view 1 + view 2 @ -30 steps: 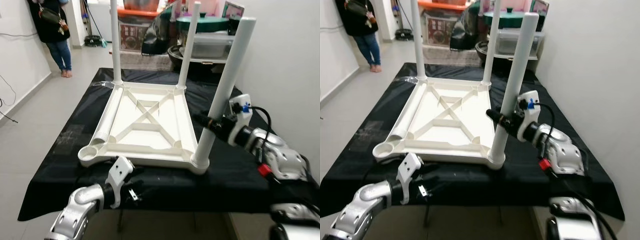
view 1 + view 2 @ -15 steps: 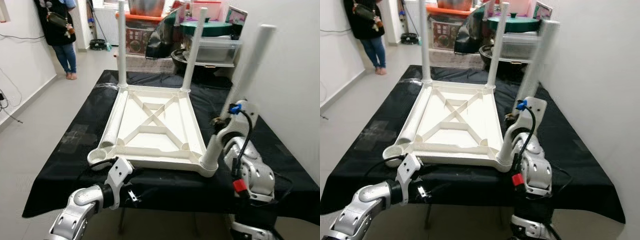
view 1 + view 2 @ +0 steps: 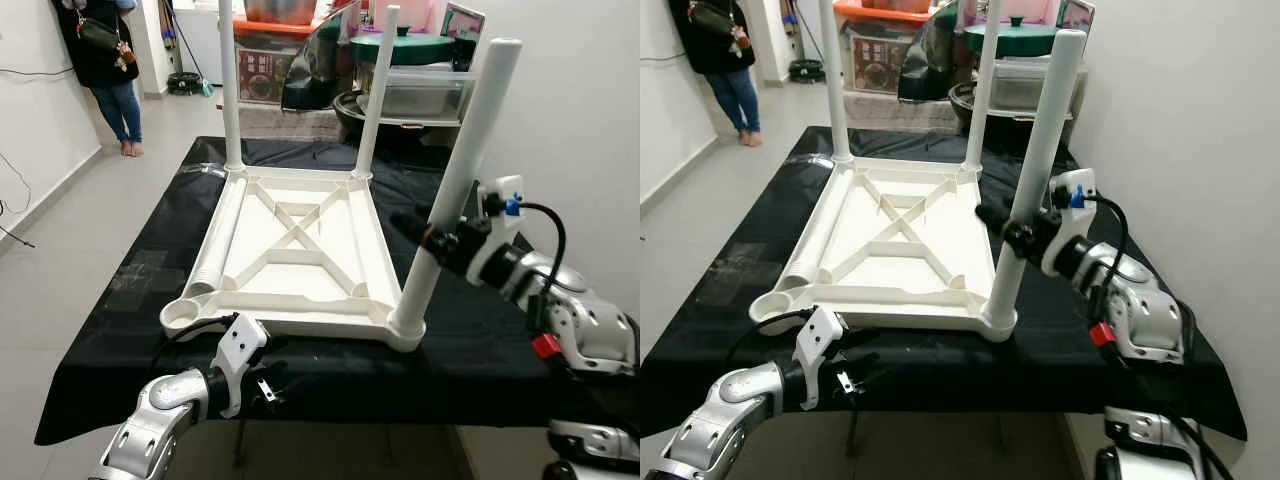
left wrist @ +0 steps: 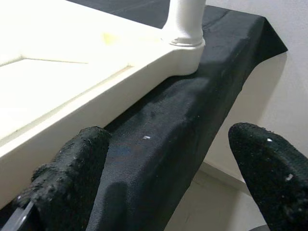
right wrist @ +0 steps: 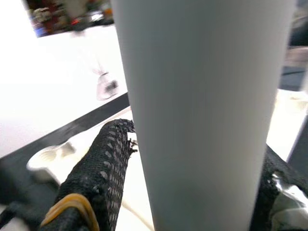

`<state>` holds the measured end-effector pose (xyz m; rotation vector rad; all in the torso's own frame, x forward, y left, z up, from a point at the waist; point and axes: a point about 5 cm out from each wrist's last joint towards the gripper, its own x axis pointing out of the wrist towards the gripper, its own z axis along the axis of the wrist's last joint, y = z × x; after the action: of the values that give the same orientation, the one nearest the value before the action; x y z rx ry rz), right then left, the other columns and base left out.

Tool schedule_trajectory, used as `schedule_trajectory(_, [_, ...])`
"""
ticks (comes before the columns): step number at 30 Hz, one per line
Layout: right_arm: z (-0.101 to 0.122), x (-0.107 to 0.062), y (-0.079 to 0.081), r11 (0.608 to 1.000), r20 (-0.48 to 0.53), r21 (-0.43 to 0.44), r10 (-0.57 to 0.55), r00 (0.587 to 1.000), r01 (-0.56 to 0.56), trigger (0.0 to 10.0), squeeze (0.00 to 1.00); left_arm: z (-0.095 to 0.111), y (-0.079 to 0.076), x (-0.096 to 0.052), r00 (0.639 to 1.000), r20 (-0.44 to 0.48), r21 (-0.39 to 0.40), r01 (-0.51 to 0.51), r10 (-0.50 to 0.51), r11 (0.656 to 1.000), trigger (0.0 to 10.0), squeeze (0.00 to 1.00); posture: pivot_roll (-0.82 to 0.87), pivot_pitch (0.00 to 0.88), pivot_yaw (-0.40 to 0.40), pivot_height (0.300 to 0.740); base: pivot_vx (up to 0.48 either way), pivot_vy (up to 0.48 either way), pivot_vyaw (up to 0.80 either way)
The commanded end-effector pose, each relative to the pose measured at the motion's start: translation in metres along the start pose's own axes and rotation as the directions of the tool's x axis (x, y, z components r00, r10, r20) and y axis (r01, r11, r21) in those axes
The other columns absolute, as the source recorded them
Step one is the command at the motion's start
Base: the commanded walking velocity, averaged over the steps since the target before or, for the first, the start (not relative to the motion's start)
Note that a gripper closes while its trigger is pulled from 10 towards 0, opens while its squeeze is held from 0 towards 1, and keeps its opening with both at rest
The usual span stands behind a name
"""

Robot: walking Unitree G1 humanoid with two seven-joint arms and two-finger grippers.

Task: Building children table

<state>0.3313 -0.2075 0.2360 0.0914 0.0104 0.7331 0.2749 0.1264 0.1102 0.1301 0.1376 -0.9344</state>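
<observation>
Left eye view: the upturned tabletop (image 3: 295, 262) lies mid-frame on a black cloth (image 3: 130, 330); three legs stand in its corners, the far left one cut off by the top edge; a fourth leg (image 3: 215, 240) lies along its left rim; the right gripper (image 3: 428, 238), right of centre, is clamped on the near right leg (image 3: 455, 180), a fingertip showing past its left side; a person (image 3: 105, 70) stands upper left.

Left wrist view: the left gripper (image 4: 168, 187) hangs open, fingers (image 4: 67, 185) spread, at the cloth's edge below the tabletop's rim.

Right wrist view: the leg fills the centre between black fingers (image 5: 94, 178); the background is blurred.
</observation>
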Motion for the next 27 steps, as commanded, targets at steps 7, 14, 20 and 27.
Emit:
schedule_trajectory(7, [-0.033,0.007,-0.033,0.936,-0.063,0.134,-0.319,0.946,0.325,0.0,0.0,-0.004,0.0,-0.001,1.0,-0.022,0.005,0.001,0.0,1.0,10.0,0.0,0.05,0.0,-0.099,0.74,0.0,0.0,0.0])
schedule_trajectory(14, [-0.064,-0.004,-0.037,0.513,-0.146,0.133,-0.836,0.528,0.848,0.0,0.0,-0.004,0.0,-0.001,1.0,-0.024,0.009,0.001,-0.001,1.0,10.0,0.0,0.05,0.0,-0.094,0.74,0.0,0.0,0.0])
schedule_trajectory(20, [-0.065,0.043,0.039,0.762,-0.102,0.198,-0.61,0.786,0.617,10.0,0.0,-0.003,0.0,0.002,1.0,-0.023,0.018,-0.002,0.002,1.0,10.0,0.0,0.05,0.0,-0.091,0.74,0.0,0.0,0.0])
schedule_trajectory(27, [-0.038,0.041,0.013,0.799,0.008,0.127,-0.594,0.805,0.588,10.0,0.5,-0.003,0.001,0.004,1.0,-0.019,0.02,-0.007,0.007,1.0,10.0,0.0,0.04,0.0,-0.099,0.74,0.0,0.0,0.0])
